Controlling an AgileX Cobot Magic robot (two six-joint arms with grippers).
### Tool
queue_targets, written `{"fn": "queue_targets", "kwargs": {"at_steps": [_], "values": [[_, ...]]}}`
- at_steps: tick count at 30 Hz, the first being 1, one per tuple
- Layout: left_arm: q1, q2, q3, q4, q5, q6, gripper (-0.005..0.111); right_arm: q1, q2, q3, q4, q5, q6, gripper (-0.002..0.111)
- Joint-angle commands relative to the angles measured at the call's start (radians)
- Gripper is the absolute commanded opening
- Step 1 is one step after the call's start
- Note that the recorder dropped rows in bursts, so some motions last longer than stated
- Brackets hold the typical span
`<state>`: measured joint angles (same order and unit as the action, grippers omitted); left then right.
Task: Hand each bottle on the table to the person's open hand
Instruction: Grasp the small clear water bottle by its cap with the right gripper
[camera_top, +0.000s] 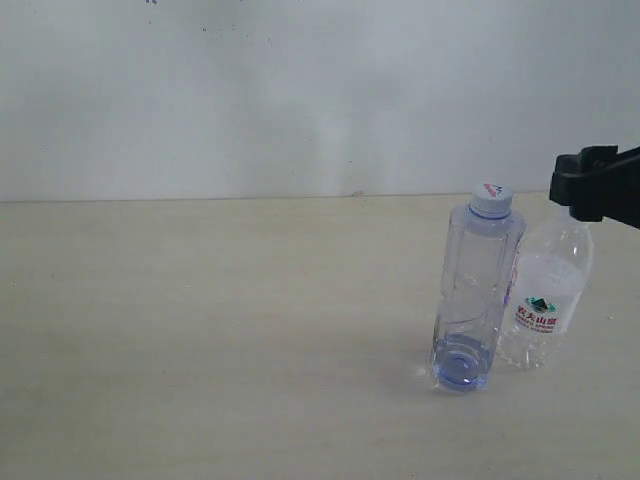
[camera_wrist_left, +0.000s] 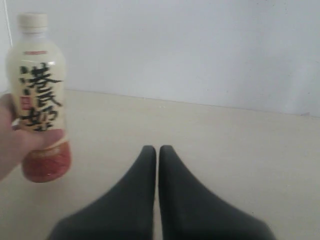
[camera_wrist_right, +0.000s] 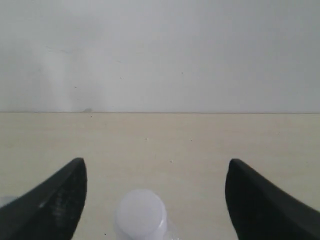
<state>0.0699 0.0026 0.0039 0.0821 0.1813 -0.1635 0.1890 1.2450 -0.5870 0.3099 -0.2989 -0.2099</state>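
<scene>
Three bottles: one in the person's hand, two on the surface.

Tea bottle (camera_wrist_left: 39, 95) upright, cap uppermost, gripped by the person's hand (camera_wrist_left: 14, 142); left tool (camera_wrist_left: 158, 150) beside it, jaws pressed together, empty. Tall bluish bottle (camera_top: 478, 290) and crinkled labelled bottle (camera_top: 548, 300) stand close together at the right of the surface (camera_top: 200, 330), long axes vertical. Right tool (camera_wrist_right: 156, 165) spread wide over a white cap (camera_wrist_right: 141, 212), holding nothing. Risk: closing here may knock the tall neighbour over, or the thin crinkled wall may buckle and slip.
</scene>
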Motion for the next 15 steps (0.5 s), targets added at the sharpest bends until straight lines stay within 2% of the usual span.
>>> {"fn": "queue_targets", "kwargs": {"at_steps": [1, 15], "values": [[0.003, -0.003, -0.004, 0.004, -0.002, 0.002, 0.004, 0.003, 0.033, 0.000, -0.205, -0.045, 0.210, 0.072], [0.003, -0.003, -0.004, 0.004, -0.002, 0.002, 0.004, 0.003, 0.126, 0.000, -0.215, -0.083, 0.225, 0.071]]}}
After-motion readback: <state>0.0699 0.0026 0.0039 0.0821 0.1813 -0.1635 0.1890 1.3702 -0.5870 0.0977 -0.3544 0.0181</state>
